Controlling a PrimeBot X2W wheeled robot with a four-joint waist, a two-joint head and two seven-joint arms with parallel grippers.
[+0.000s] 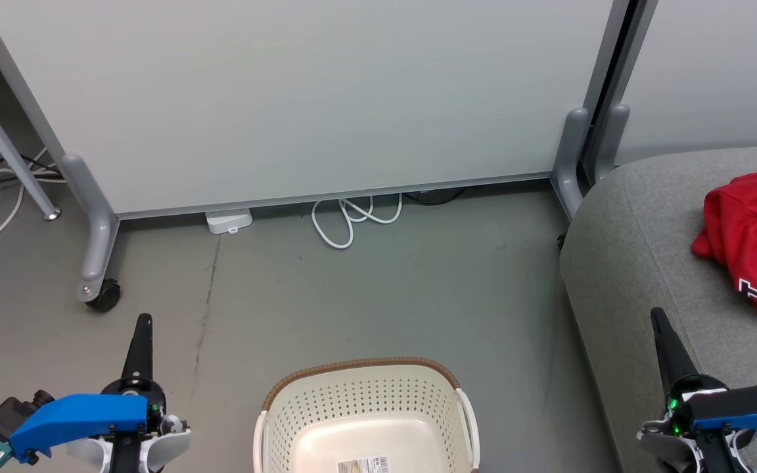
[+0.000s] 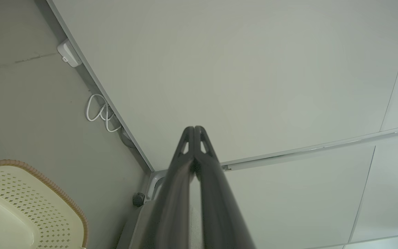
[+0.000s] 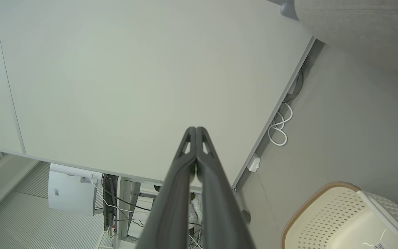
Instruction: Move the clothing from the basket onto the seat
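The red clothing (image 1: 753,223) is lying bunched on the grey seat (image 1: 635,249) at the right edge of the head view, with a bit of white lettering showing along its lower fold. The seat is filling the right side of that frame, its rounded corner curving down toward the floor (image 1: 385,289).

The cream basket (image 1: 365,362) is sitting on the floor at the bottom centre, between the two arms and well apart from the clothing. Its brown rim band is arching across the top, and its pale bottom is showing, with a barcode sticker (image 1: 364,465) stuck on it.

The left claw (image 1: 144,322) is hanging at the lower left, pointing up the frame over the floor, touching nothing. In its wrist view the left claw (image 2: 194,128) is holding its two dark fingers pressed together at the tips. The right claw (image 1: 656,315) is hanging at the lower right, over the near edge of the seat, and its wrist view is showing its fingers likewise together, gripping nothing.

Behind them a pale partition panel (image 1: 299,98) is standing on grey feet, with a white cable (image 1: 352,217) looping on the floor beneath it.
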